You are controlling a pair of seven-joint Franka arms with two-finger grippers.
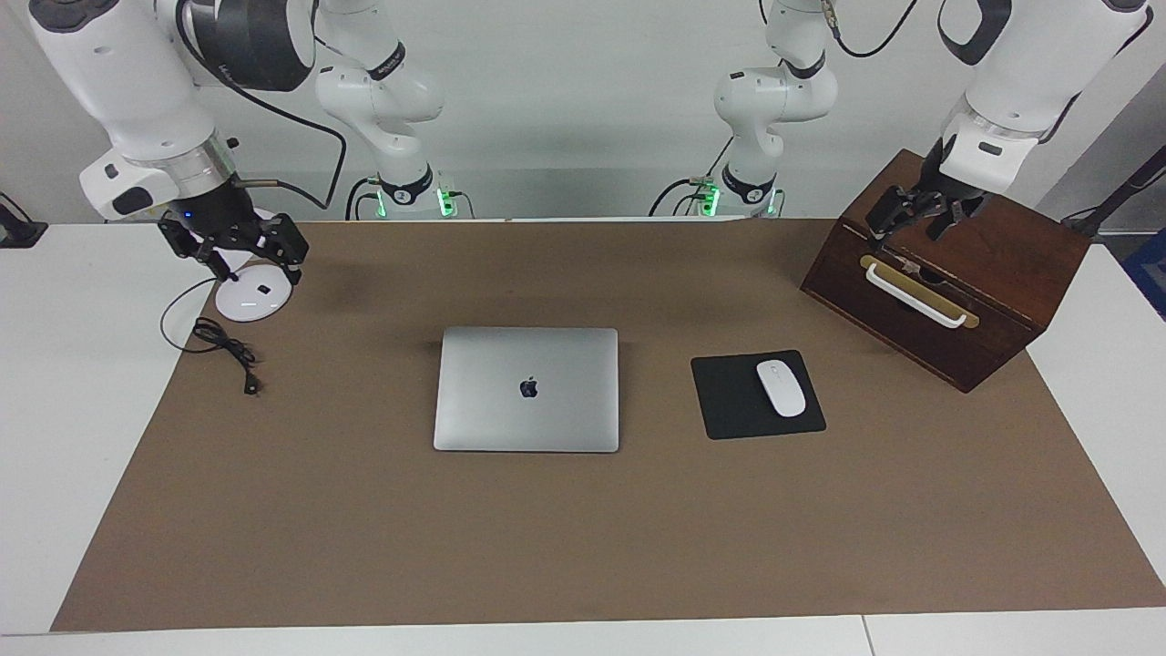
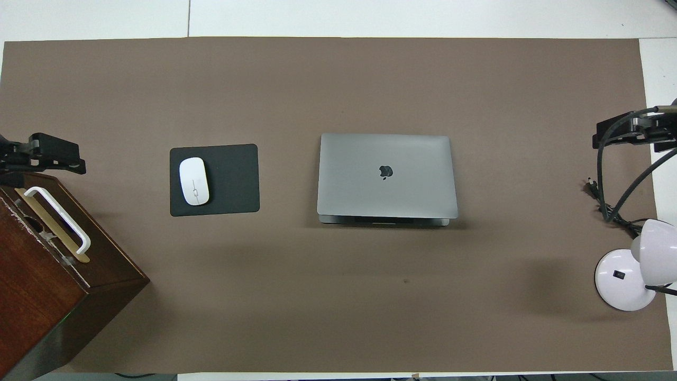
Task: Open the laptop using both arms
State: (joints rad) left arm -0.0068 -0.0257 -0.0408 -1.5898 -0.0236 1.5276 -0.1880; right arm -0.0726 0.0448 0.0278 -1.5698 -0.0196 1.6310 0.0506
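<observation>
Right gripper (image 1: 244,256) hangs with its fingers spread, holding nothing, beside the white round lamp base (image 1: 253,300) at the right arm's end of the table; a black cable (image 1: 223,344) trails on the brown mat (image 1: 583,538) beside that base. At the middle of the mat the laptop (image 1: 526,389) lies flat with its lid shut, the dark logo facing up, well apart from both grippers. Toward the left arm's end sits a black mouse pad (image 1: 729,401) with a white mouse (image 1: 781,388) on it. Left gripper (image 1: 922,215) hangs over the dark wooden box (image 1: 993,273), above its white handle (image 1: 915,297); its fingers look apart and hold nothing.
</observation>
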